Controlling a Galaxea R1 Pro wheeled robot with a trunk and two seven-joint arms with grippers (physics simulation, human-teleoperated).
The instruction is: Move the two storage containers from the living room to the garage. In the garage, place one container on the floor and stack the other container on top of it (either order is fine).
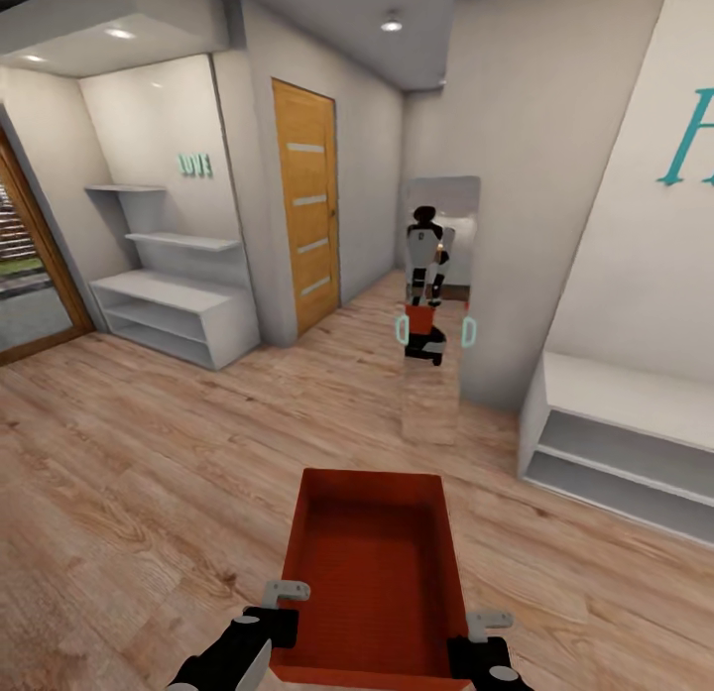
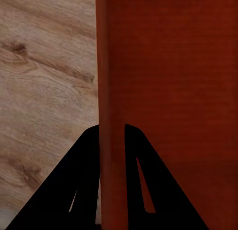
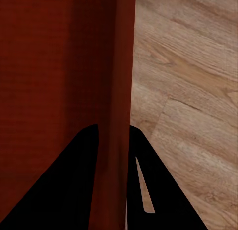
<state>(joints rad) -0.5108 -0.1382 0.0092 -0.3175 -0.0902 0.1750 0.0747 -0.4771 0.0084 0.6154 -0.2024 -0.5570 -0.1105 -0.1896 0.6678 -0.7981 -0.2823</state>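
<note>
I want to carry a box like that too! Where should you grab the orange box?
By its two long side walls, one gripper from each side. The storage container is open-topped with thin walls, so the left gripper and right gripper each pinch a rim.

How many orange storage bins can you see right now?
1. The storage container is held low in front of the robot, between the left end effector and right end effector, above the wood-plank floor. A second may be out of view.
</note>
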